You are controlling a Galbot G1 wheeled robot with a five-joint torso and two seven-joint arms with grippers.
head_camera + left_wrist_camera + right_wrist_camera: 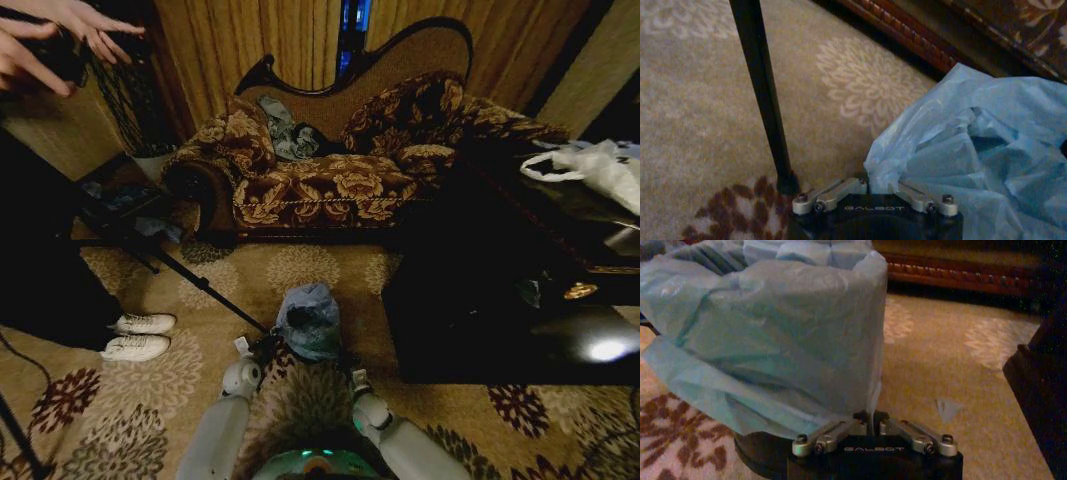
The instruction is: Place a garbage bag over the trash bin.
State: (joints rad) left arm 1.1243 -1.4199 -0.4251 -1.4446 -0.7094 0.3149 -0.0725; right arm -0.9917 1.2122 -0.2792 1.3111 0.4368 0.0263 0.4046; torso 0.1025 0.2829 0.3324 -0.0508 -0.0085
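Garbage bag: the pale blue bag (309,318) sits on the carpet right in front of me, between my two arms, draped and crumpled over the bin. In my right wrist view the film (773,335) hangs down the bin's side like a loose skirt, its top bunched and folded inward.

Trash bin: almost fully covered; I see a dark curved strip of it (763,450) under the bag's lower edge, resting on the carpet.

My right gripper (870,419): clenched on a thin pinch of the bag's lower edge, fingers pressed together on the film, low beside the bin.

My left gripper (867,181): fingers drawn together at the bag's edge, where a fold of blue film (960,150) meets the tips; I read it as gripping that fold, on the opposite side of the bin from my right.

Tripod leg: a black leg (763,95) slants down to the carpet just beside my left gripper.

Carpet: beige with pale and dark red flower patterns (150,385).

Sofa: a floral one (330,170) stands beyond the bag.

Dark table: on my right (520,300), with a white plastic bag (600,170) on top.
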